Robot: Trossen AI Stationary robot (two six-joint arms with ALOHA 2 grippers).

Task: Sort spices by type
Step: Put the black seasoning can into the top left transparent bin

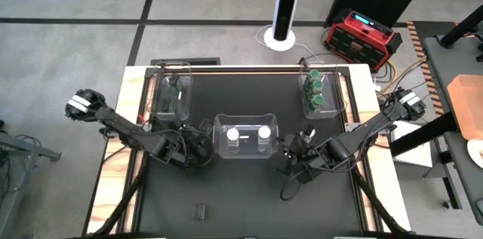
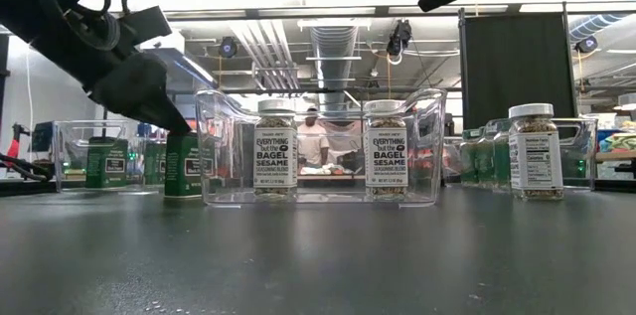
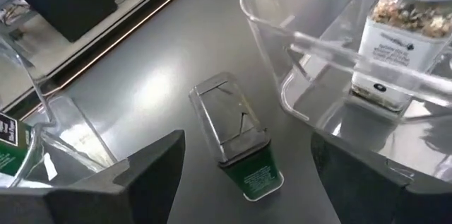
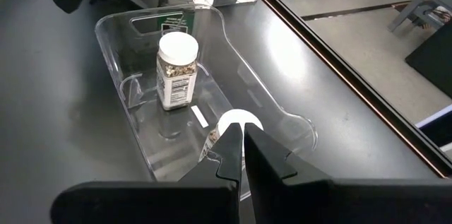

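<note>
white-lidded spice jars (image 2: 275, 149), green tin (image 3: 244, 157), clear bin (image 4: 141, 33), black table (image 1: 241, 194)

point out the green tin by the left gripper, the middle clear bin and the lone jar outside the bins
green tin (image 3: 244, 155): left wrist view, on its front face.
middle clear bin (image 1: 245, 117): high view, on its far rim.
lone jar (image 2: 531, 156): low view, on its label.

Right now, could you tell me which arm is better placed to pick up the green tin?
Left. The left gripper hangs open right over the green tin beside the centre bin; the right gripper is across that bin.
</note>
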